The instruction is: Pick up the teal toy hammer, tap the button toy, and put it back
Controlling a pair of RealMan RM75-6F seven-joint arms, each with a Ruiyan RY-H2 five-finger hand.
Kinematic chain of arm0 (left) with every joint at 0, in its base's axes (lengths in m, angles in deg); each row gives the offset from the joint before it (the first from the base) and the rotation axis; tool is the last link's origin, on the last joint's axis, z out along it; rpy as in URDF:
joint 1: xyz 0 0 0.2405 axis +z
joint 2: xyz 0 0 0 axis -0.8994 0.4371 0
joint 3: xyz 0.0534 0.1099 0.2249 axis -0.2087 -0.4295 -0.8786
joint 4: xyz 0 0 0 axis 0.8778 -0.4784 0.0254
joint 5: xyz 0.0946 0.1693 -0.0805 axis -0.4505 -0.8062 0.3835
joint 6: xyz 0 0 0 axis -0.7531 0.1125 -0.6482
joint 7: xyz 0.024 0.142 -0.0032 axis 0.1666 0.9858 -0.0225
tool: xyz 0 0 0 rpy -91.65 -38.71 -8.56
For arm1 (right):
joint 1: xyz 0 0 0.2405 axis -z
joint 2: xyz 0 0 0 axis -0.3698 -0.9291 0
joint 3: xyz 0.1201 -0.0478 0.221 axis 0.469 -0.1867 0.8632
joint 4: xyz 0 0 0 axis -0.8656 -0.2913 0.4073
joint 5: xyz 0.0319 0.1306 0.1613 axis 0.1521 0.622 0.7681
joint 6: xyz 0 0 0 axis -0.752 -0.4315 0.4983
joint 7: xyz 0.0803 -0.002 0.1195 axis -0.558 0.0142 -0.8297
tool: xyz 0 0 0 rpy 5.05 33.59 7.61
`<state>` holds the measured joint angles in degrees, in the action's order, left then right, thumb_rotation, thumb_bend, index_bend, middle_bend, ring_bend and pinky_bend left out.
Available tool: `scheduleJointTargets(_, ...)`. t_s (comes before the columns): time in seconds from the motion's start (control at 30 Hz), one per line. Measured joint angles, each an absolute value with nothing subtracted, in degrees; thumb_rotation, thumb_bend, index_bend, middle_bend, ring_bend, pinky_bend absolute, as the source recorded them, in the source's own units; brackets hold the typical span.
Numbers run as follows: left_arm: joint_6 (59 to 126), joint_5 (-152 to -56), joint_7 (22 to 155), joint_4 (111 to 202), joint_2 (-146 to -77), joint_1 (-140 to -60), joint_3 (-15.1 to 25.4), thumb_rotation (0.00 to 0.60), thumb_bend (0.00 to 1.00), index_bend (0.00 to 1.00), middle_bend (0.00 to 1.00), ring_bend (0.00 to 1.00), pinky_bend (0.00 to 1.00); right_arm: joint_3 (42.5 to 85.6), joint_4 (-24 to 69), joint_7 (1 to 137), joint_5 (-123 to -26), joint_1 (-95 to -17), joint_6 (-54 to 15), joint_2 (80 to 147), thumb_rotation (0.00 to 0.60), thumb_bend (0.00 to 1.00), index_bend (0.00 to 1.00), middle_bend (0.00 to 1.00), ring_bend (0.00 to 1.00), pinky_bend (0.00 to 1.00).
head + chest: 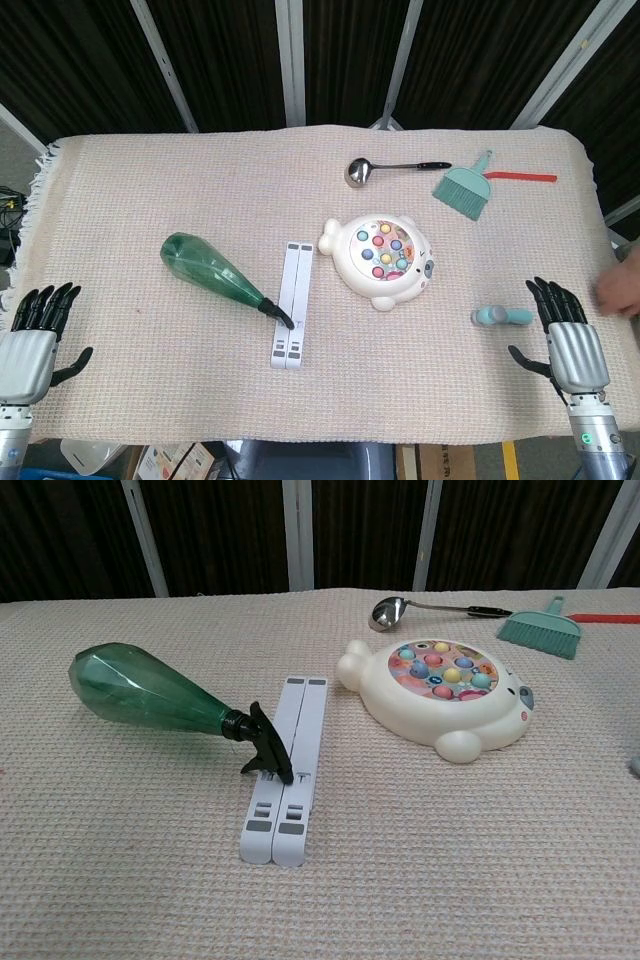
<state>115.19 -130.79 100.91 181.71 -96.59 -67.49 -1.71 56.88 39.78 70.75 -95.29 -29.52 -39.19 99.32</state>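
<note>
The teal toy hammer (502,317) lies on the cloth at the front right, just left of my right hand (571,340). That hand is flat and open, fingers spread, holding nothing. The white button toy (380,258) with coloured buttons sits mid-table, also seen in the chest view as the button toy (445,695). My left hand (32,338) rests open at the front left edge, far from both. Neither hand shows in the chest view; only a sliver of the hammer (635,766) shows at its right edge.
A green spray bottle (214,271) lies against a white folded stand (292,303) left of centre. A metal ladle (385,168) and a teal brush (466,189) with a red handle lie at the back. A person's hand (620,290) shows at the right edge.
</note>
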Motion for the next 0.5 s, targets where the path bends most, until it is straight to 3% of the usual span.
scheduleJointTargets(0.5,115.5,-131.0,101.0,181.9,-96.4,-67.4,-2.0,0.6,0.26,0.0,0.03,0.0,0.0,57.6,40.1,68.9,-94.2,-29.1,-38.3,97.9,0.6,0.23,0.0,0.09,0.05,0.09)
